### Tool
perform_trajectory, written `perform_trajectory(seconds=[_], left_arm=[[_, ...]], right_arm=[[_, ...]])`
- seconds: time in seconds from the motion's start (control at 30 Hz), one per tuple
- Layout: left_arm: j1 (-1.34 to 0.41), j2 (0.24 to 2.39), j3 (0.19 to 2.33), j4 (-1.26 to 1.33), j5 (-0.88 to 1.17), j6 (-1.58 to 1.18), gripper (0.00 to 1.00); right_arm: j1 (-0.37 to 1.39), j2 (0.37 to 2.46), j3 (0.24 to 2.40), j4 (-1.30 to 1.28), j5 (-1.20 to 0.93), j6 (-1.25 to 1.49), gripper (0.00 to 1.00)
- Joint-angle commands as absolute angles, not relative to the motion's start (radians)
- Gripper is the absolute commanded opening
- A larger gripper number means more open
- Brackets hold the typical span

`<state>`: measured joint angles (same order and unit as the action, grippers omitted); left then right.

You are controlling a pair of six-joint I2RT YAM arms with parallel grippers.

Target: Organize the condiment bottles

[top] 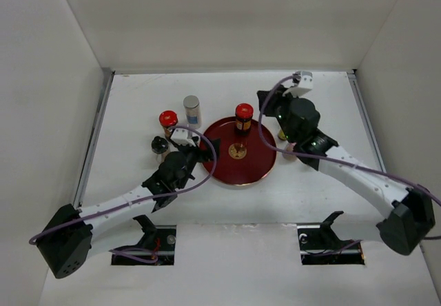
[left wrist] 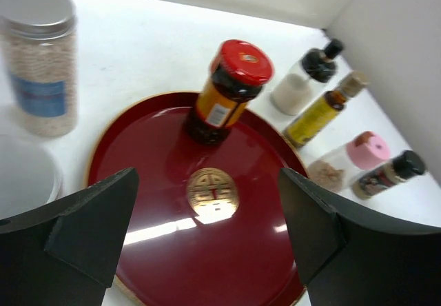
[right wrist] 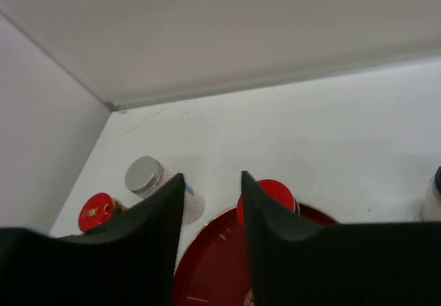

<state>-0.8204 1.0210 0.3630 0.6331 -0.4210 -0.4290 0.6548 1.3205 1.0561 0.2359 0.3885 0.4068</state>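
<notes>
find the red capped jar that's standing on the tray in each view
top external: red-capped jar at centre, on the far part of the tray.
left wrist: upper centre, on the tray.
right wrist: low centre, only its cap showing.
shared landmark: silver-lidded jar, off the tray, left of it in every view.

TOP EXTERNAL: fixed, high behind the arm bases, looks down on the whole table | LEFT WRIST: low, close to the red tray, faces the far-right corner | RIGHT WRIST: higher, farther back, faces the far-left corner | SHARED: tray and the red-capped jar on it appear in all three views
</notes>
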Motion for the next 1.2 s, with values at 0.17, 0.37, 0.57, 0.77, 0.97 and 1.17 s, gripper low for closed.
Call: perform_trajectory(seconds=[0.17, 0.37, 0.57, 0.77, 0.97, 1.17], left_arm=[[-0.733, 0.890, 0.505, 0.258, -0.646, -0.400, 0.85], [-0.752, 0.887, 0.570, 0.178, -0.730, -0.370, 0.86], [-0.728, 0.949, 0.676, 0.017, -0.798, -0.387, 0.88], [-0.700, 1.067, 0.778, -0.115, -0.715, -0.422, 0.89], [-0.679, 1.115, 0.796, -0.172, -0.690, -0.439, 0.90], [-0.680, 1.129, 0.778, -0.170, -0.713, -0.443, 0.84]], right_arm=[[0.639, 1.069, 0.706, 0.374, 0.327, 0.500, 0.32], [0.628, 1.008, 0.614, 0.363, 0.279, 0.492, 0.69], [0.639, 1.015, 0.575, 0.419, 0.288, 0.511, 0.81], [0.640, 1.019, 0.549, 0.443, 0.294, 0.515, 0.83], [0.645, 1.049, 0.554, 0.449, 0.293, 0.518, 0.84], [0.650, 1.081, 0.563, 0.443, 0.293, 0.517, 0.85]])
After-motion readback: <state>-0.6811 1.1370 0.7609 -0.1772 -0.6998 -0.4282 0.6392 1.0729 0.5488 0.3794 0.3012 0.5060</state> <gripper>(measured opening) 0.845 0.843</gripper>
